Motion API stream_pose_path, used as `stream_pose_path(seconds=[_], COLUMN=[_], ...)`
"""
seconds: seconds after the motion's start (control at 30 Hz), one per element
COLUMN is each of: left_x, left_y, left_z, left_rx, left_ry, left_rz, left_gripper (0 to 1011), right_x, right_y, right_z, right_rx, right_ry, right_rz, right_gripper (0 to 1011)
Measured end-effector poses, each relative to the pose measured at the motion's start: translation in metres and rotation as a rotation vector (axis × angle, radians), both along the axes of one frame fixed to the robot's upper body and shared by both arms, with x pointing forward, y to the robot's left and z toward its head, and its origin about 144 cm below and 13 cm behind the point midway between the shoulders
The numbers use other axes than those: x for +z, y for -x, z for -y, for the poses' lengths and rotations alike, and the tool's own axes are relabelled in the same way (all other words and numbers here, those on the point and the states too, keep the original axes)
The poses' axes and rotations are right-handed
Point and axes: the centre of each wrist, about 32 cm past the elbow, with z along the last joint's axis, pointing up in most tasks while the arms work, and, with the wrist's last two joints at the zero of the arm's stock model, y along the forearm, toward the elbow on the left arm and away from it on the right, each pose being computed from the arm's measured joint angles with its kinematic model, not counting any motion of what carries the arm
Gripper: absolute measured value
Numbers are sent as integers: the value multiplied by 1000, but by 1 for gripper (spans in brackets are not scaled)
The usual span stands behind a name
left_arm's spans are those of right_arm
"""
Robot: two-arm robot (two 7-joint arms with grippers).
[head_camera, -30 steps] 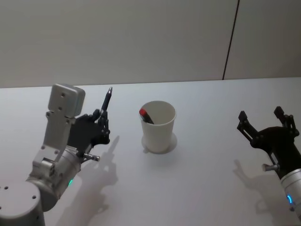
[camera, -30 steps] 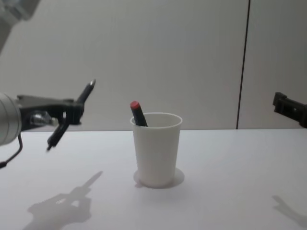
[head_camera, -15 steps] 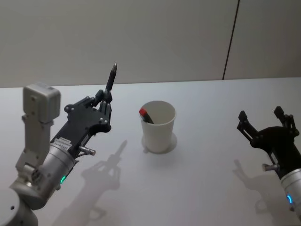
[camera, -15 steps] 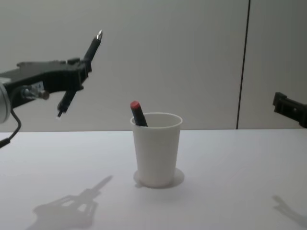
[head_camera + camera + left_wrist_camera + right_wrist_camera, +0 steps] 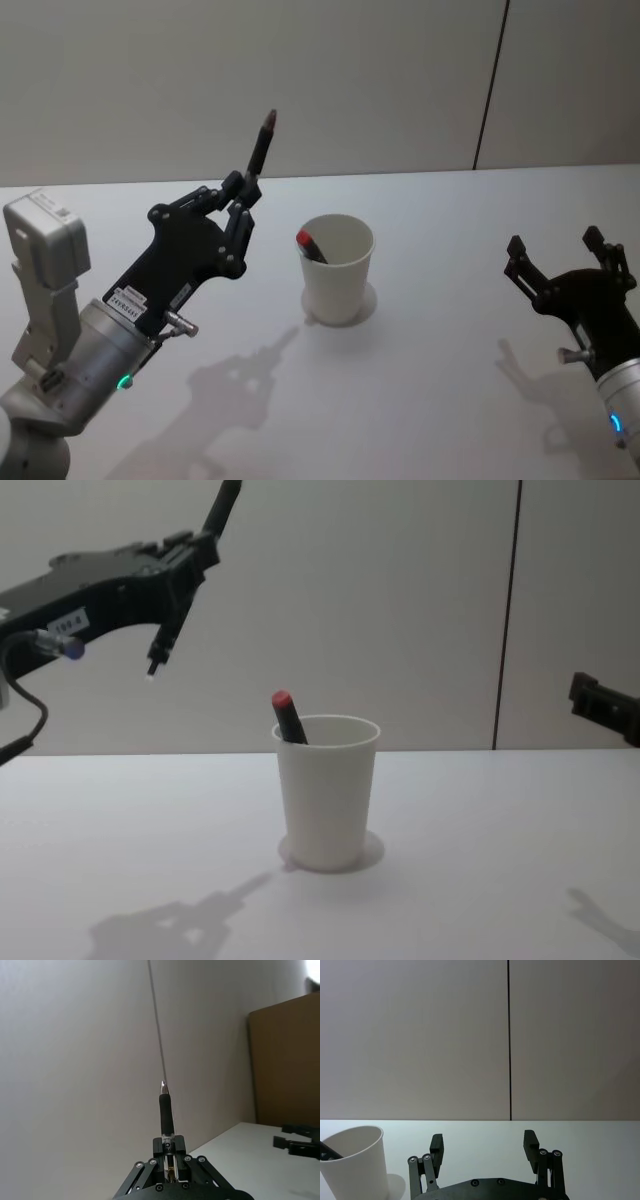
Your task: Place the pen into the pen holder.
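The dark pen (image 5: 262,145) points tip-up, slanted, held near its middle by my left gripper (image 5: 243,190), which is shut on it. The left wrist view shows the pen (image 5: 165,1112) standing out of the left gripper (image 5: 168,1147). From the chest, the pen (image 5: 222,508) and left gripper (image 5: 188,558) hang high, up and to the left of the pen holder (image 5: 328,790). The pen holder (image 5: 338,270) is a white paper cup, upright at mid-table, with a red-capped dark marker (image 5: 308,244) leaning inside. My right gripper (image 5: 554,242) hovers open at the right, nothing between its fingers.
The white table (image 5: 430,400) stretches around the cup, with a plain grey wall behind and a dark vertical seam (image 5: 490,85) in it. A brown board (image 5: 285,1060) stands off to one side in the left wrist view. The right wrist view has the cup (image 5: 355,1165) off to the side.
My left arm has risen and swung toward the cup, carrying the pen higher and closer to it. The cup, the red-capped marker and the right gripper have stayed put.
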Motion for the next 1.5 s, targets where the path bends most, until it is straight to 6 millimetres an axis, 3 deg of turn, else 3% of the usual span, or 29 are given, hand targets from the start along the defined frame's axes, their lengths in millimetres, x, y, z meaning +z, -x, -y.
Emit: stream_pose_path(seconds=[0.8, 1.5], left_x=[-1, 7], left_y=[-42, -72], left_z=[-18, -17], left_rx=[-403, -626], left_ry=[-192, -453], left_rz=[267, 398], left_gripper=[139, 139], right_x=[0, 0], right_y=[0, 0], right_z=[0, 0], right_rx=[0, 0], right_ry=[0, 0], right_rz=[0, 0], right_gripper=[1001, 1001])
